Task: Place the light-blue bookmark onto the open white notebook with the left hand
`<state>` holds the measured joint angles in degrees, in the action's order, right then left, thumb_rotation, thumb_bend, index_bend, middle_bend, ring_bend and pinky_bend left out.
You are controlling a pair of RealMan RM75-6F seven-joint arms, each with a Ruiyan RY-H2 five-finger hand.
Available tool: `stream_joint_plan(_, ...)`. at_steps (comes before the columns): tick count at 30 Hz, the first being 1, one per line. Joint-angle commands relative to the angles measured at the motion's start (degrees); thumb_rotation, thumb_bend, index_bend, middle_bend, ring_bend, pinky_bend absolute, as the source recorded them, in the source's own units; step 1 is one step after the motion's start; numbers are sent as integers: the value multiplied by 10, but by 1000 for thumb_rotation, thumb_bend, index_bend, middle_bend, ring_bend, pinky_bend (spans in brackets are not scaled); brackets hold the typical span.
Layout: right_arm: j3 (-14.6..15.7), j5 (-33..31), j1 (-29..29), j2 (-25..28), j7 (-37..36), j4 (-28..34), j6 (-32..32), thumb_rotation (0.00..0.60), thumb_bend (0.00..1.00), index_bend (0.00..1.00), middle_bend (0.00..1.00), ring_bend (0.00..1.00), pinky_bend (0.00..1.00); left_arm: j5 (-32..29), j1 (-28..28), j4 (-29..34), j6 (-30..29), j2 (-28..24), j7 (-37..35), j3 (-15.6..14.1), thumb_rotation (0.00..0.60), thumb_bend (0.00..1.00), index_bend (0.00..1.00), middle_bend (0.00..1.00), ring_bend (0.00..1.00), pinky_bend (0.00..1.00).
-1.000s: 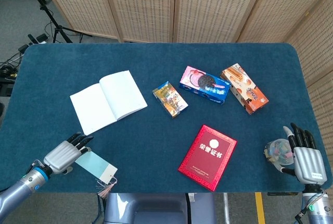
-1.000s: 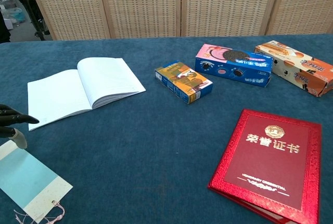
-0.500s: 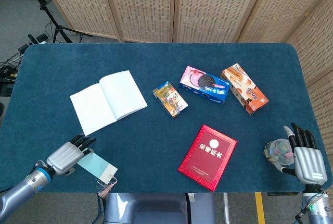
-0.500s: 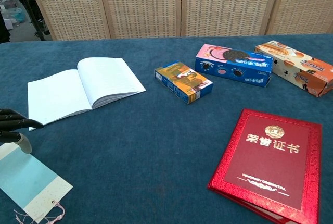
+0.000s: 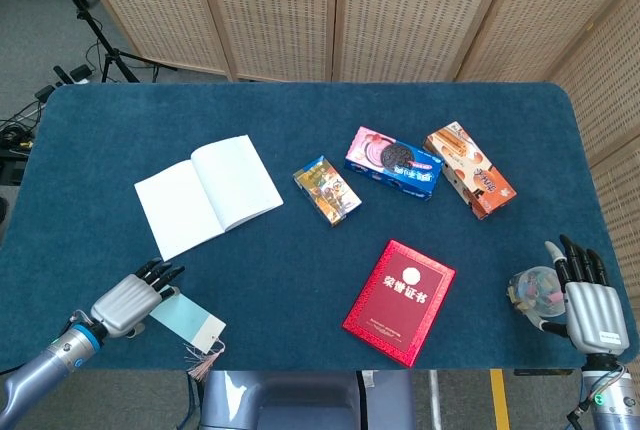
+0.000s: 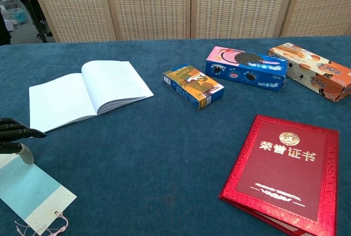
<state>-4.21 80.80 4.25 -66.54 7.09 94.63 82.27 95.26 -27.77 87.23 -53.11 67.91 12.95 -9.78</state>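
1. The right hand [image 5: 583,295] is seen only in the head view, raised beside a small clear ball [image 5: 532,290] at the table's [image 5: 300,110] near right corner; whether it grips anything cannot be told.
2. The left hand [image 5: 130,295] is laid on the bookmark's [image 5: 188,318] left end, fingers nearly straight and close together; a grip cannot be confirmed.
3. The flat, light-blue bookmark, with a pink tassel [image 6: 38,226], is set near the open notebook [image 5: 207,193] on blue felt.

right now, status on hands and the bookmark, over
Left hand on the left end of the light-blue bookmark, no lift seen. Bookmark flat on table, short of the open white notebook. Right hand beside a clear round object. Path to notebook unobstructed.
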Motion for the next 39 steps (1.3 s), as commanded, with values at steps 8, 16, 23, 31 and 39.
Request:
stream_joint_plan(8,0,1,0,-1,0,-1,1,600,156,3,0,0,0,-9,3,-5,-4,8,4,1,600,194,282,0,0,0)
stream_joint_plan(16,0,0,1,-1,1,-1,-1,600,156,3,0,0,0,-16,6,-11,-10,17,7,5,600,194,281,0,0,0)
stream_joint_plan(23,0,-1,0,-1,0,-1,-1,600,156,3,0,0,0,-23,7,-16,-10,25,15,8,600,194,282,0,0,0)
stream_joint_plan(31,0,-1,0,-1,0,-1,-1,600,156,3,0,0,0,-29,10,-24,-12,35,24,9,600,195,282,0,0,0)
stream_joint_plan(39,0,0,0,-1,1,-1,-1,600,156,4,0,0,0,-35,10,-29,-9,42,26,10,600,204,282,0,0,0)
